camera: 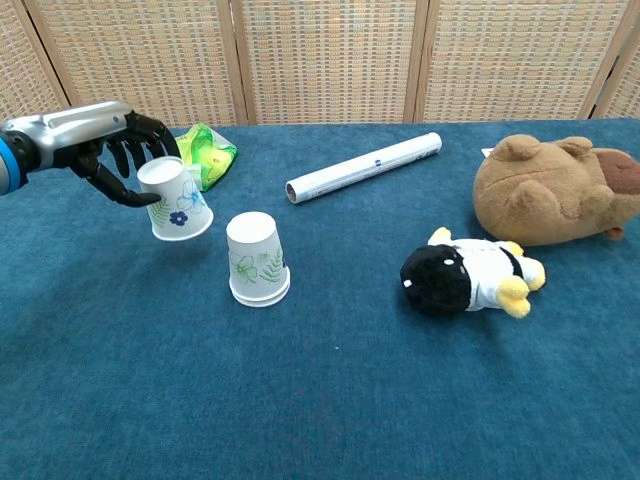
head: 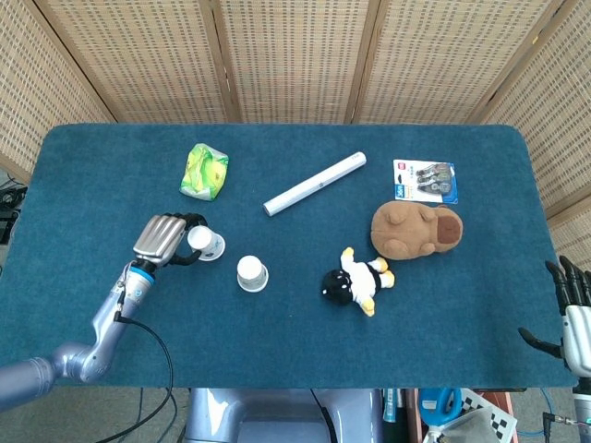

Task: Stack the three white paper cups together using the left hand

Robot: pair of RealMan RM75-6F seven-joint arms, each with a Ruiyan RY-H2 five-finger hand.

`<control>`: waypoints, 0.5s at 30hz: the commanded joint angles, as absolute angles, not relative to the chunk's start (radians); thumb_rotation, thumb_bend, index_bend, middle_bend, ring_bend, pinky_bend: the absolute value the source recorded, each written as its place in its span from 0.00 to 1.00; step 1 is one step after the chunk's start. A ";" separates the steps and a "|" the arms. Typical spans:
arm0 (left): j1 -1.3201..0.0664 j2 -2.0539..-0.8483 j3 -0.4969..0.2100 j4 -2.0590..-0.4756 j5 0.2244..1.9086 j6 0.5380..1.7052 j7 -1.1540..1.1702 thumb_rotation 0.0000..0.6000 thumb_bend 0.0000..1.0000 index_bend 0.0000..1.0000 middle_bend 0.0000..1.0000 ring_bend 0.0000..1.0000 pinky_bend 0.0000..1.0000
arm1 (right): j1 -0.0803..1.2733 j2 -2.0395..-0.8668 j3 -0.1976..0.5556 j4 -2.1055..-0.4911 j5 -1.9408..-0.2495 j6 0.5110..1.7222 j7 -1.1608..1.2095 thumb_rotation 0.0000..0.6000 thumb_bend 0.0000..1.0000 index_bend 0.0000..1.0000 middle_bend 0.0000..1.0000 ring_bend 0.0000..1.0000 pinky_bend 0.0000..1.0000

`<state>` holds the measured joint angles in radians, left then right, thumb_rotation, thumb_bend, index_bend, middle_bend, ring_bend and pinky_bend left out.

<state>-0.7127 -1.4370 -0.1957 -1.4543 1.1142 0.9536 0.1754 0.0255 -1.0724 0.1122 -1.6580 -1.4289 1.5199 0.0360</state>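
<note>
The left hand (camera: 105,150) grips the flowered cup (camera: 176,200), lifted and tilted just left of the stack (camera: 257,258), so next it must carry it over and lower it on; the right hand (head: 574,305) idles, fingers apart.

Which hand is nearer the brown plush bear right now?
Right. The right hand hangs off the table's near right corner, nearer the brown plush bear; the left hand is far across, holding a paper cup.

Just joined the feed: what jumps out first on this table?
The left hand, at the table's left, holds a flowered cup tilted and lifted off the cloth. Beside it to the right stands an upside-down cup stack; further right lie a black-and-white plush and a brown plush.
</note>
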 commanded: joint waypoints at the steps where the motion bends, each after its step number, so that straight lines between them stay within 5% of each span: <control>1: -0.683 -1.300 -0.225 -1.695 1.165 1.037 0.199 1.00 0.32 0.35 0.42 0.39 0.39 | 0.023 -1.072 0.112 -1.662 -1.435 1.528 0.032 1.00 0.00 0.00 0.00 0.00 0.00; 7: -0.677 -1.231 -0.223 -1.858 1.139 1.066 0.288 1.00 0.32 0.35 0.42 0.39 0.39 | 0.022 -1.069 0.110 -1.666 -1.438 1.530 0.035 1.00 0.00 0.00 0.00 0.00 0.00; 15: -0.697 -1.258 -0.204 -1.876 1.118 1.055 0.338 1.00 0.32 0.35 0.42 0.39 0.39 | 0.021 -1.066 0.111 -1.666 -1.435 1.530 0.040 1.00 0.00 0.00 0.00 0.00 0.00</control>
